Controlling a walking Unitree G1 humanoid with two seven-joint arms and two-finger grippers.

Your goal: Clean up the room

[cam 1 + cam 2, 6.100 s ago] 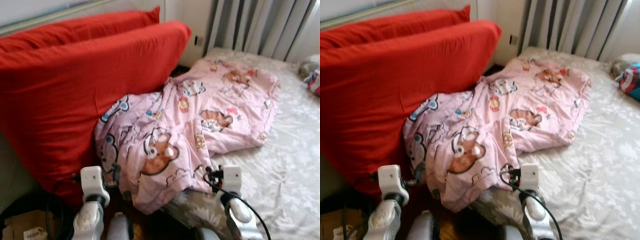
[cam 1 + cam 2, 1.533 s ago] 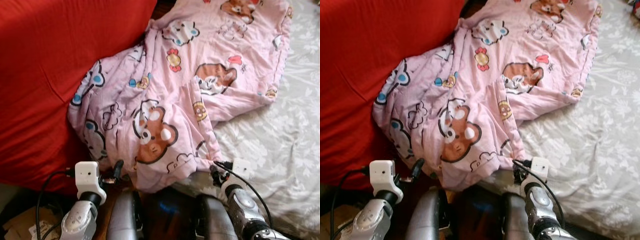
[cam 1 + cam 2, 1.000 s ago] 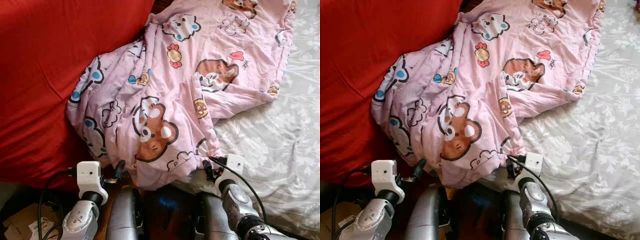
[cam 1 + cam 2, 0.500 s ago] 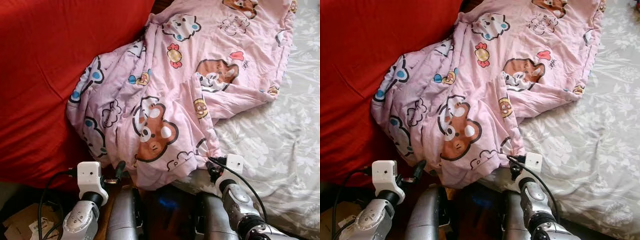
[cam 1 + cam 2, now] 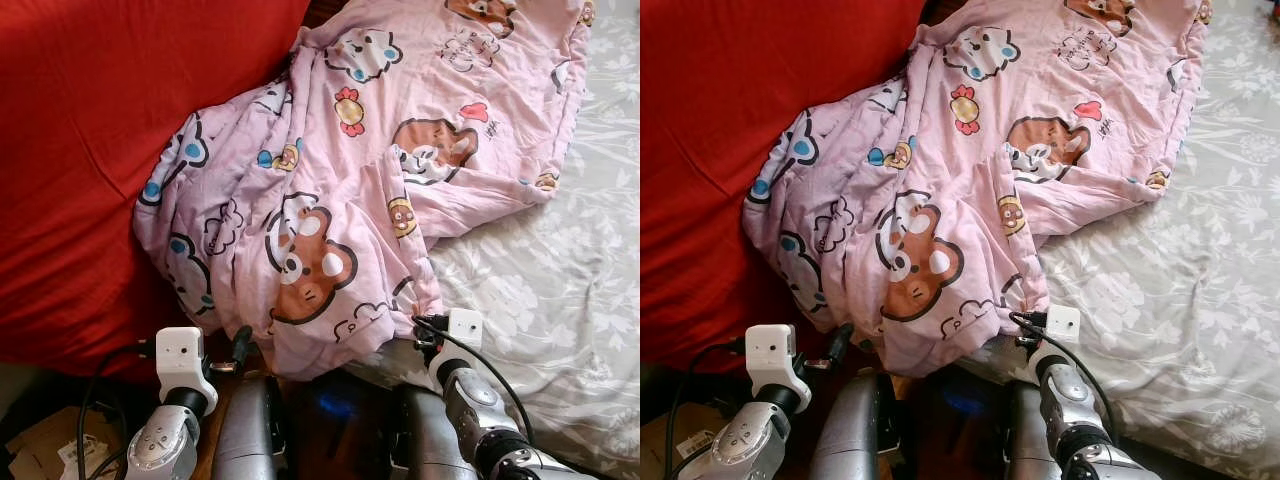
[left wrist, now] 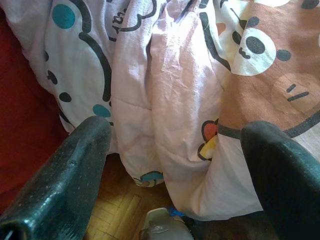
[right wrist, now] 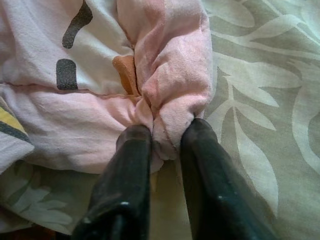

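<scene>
Your right end effector (image 7: 165,137) pinches near blanket (image 5: 340,190) corner on bed (image 5: 560,300). Left end effector (image 6: 170,165) spread wide, near blanket's left edge.

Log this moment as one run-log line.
right gripper: shut on pink cartoon quilt corner | left gripper: open, near quilt edge | red cushion: behind quilt
</scene>
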